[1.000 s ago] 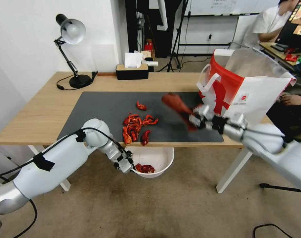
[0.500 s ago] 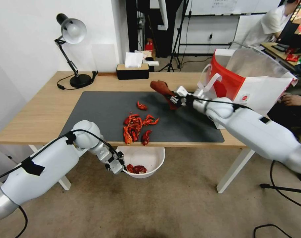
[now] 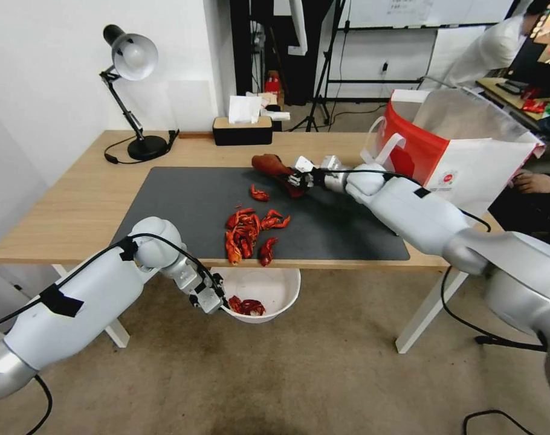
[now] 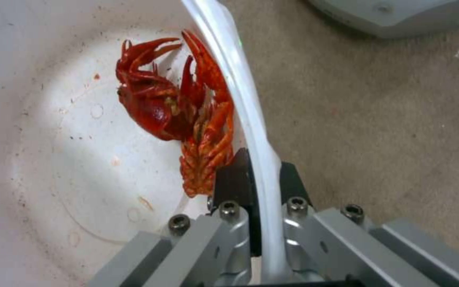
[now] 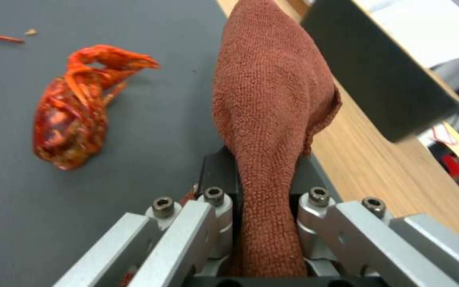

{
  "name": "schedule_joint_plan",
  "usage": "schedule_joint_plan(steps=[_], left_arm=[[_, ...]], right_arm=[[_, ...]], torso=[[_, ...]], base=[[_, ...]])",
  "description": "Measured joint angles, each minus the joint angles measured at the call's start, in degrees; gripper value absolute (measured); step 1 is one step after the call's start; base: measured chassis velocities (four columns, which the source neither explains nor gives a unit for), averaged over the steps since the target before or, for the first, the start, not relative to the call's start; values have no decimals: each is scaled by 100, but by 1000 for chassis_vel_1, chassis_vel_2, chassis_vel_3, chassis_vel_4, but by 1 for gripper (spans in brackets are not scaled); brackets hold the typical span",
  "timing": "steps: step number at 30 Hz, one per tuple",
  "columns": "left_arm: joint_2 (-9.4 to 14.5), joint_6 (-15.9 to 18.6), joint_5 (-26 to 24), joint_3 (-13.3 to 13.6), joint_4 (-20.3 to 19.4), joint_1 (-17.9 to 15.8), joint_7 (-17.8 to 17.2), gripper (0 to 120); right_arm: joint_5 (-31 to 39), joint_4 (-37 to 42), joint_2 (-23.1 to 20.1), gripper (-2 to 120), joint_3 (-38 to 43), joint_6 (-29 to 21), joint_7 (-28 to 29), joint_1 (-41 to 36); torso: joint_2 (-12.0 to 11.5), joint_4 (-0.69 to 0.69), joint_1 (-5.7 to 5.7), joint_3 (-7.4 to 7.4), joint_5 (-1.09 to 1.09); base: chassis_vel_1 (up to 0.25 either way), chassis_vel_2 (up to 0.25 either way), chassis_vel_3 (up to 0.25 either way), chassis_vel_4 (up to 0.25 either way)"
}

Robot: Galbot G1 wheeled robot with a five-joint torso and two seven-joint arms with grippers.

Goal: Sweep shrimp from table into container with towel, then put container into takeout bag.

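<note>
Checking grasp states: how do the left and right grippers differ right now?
The left gripper sits below the table edge, clamped on the container rim; the right gripper is above the mat's far side, clamped on the towel. The left holds a rigid rim, with shrimp inside the container; the right holds soft cloth near a lone shrimp. Both are shut on their loads.
</note>
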Motion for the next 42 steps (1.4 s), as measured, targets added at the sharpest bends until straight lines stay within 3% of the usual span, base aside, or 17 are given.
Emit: schedule_joint_plan(steps=[7,18,27,42], left_arm=[[-91,-52,-16,-2,117,-37,-25,0],[-83,-89,-27,-13,159,-43,-41,0],[-71,-65,-32,-15,104,-46,-45,0],[32,-36,-118,-40,43,-30,-46,0]], right_arm=[[-125,-321,242,8,-35,214,-432,-55],[-156,-308,256,8,-12,402,-856,-108],[23,734,-268,8,-278,329,-989,-214],[226,1596,-871,8,-482,113,-931,-302]], torso=[[0,0,0,0,0],[2,0,-1,-2,0],[1,1,-1,-1,1],[1,-1,-2,-1,1]], base=[[0,0,0,0],[0,0,0,0],[0,0,0,0],[0,0,0,0]])
